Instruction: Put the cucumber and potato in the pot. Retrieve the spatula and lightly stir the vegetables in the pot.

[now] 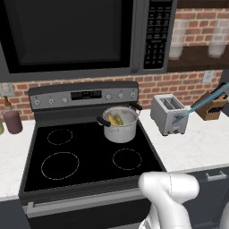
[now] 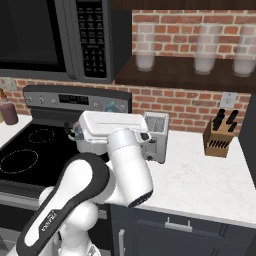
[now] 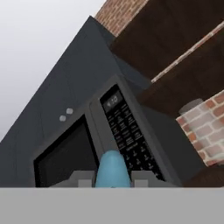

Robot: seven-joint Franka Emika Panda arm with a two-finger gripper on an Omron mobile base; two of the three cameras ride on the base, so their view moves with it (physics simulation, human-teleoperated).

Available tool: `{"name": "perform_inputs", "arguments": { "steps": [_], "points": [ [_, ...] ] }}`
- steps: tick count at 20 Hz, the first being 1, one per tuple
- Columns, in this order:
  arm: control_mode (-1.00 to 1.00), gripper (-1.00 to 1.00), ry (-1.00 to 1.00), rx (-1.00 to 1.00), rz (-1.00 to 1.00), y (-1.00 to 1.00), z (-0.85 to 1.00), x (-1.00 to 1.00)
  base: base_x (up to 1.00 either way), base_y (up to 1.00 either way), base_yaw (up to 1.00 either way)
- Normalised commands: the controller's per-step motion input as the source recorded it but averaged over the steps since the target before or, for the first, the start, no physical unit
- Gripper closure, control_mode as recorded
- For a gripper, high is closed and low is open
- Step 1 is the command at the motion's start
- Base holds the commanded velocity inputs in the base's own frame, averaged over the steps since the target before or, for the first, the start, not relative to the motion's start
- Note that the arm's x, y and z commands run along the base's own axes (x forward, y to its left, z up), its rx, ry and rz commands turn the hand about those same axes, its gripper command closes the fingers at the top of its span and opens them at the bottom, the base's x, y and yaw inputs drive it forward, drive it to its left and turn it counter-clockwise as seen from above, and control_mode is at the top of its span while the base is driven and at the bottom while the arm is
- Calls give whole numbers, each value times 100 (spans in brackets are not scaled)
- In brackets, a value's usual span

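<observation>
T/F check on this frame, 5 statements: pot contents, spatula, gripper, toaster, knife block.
1. Both vegetables lie inside the pot. True.
2. The spatula rests flat on the stovetop. False: it is held up in the air over the counter, to the right of the toaster.
3. The gripper is shut on the spatula. True: its blue handle sits between the fingertips in the hand view.
4. The pot stands on the front left burner. False: it stands at the back right of the stove.
5. The knife block stands on the counter by the brick wall. True.
</observation>
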Motion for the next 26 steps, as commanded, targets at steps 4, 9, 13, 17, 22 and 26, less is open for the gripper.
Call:
{"name": "perform_inputs", "arguments": {
  "steps": [4,9,13,17,22,26],
  "points": [
    [-100,100,30,-24,0,3,-2,16,0,0,0],
    [-100,100,6,1,1,1,-23,24,0,0,0],
    [-100,100,0,0,0,24,-28,30,0,0,0],
    [-100,100,0,-4,0,46,-30,47,0,0,0],
    [-100,100,0,-7,0,39,-19,43,0,0,0],
    [-100,100,-1,-8,0,36,-14,35,0,0,0]
  ]
}}
